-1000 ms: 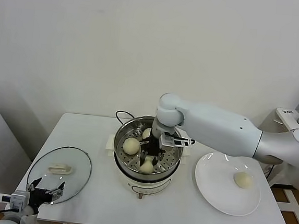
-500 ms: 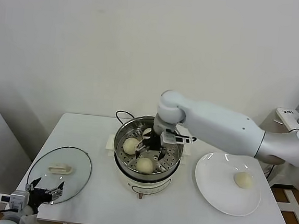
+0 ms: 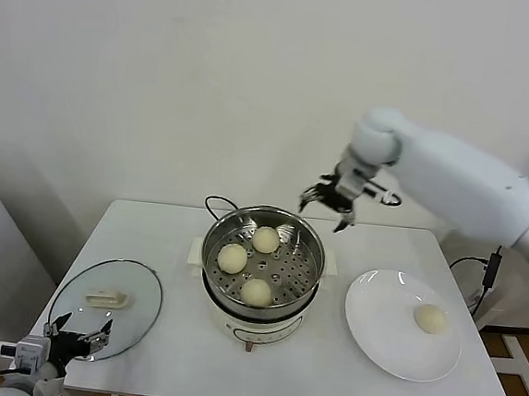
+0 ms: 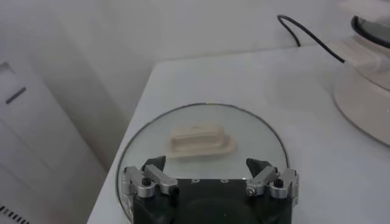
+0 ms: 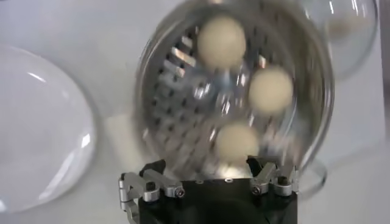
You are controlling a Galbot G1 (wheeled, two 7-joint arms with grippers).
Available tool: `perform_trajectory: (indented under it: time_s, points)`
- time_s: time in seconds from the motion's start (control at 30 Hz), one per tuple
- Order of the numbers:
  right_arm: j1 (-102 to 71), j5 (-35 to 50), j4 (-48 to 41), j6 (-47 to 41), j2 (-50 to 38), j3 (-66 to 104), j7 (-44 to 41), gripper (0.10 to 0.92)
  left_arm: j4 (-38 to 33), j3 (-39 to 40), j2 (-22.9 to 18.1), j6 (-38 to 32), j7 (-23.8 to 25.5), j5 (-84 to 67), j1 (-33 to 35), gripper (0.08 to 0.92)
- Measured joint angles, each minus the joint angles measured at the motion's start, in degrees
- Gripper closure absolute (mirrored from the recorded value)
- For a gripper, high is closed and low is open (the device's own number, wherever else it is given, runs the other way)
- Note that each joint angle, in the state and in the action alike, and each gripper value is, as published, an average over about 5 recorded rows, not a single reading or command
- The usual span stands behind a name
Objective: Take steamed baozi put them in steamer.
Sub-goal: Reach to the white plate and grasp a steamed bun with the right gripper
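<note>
The steel steamer [image 3: 215,235] on its cream cooker base stands mid-table and holds three baozi [image 3: 232,257], [image 3: 265,240], [image 3: 256,292]. A fourth baozi [image 3: 431,317] lies on the white plate [image 3: 379,324] at the right. My right gripper [image 3: 329,204] is open and empty, raised above the steamer's far right rim. Its wrist view looks down on the steamer [image 5: 152,67] with the three baozi [image 5: 222,40], [image 5: 271,90], [image 5: 236,141]; the gripper [image 5: 206,173] is open there. My left gripper [image 3: 79,332] is open, parked low by the glass lid.
The round glass lid [image 3: 136,284] with a cream handle [image 3: 106,297] lies at the table's left front; it also shows in the left wrist view [image 4: 256,131] before the left gripper [image 4: 207,169]. A black cord [image 3: 216,203] runs behind the steamer.
My right gripper let go of a baozi in the steamer's front, then rose out and swung up to the right, empty. The left arm has not moved.
</note>
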Motion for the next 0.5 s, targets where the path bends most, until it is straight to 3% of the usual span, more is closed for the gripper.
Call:
perform_trajectory:
  time_s: [0.5]
  points:
    - [-1.69, 5.38, -10.05, -9.62, -12.95, -1.56, -3.02, 0.203, -0.17, -0.25, 0.31, -0.01, -0.01, -0.46, 0.12, 0.177]
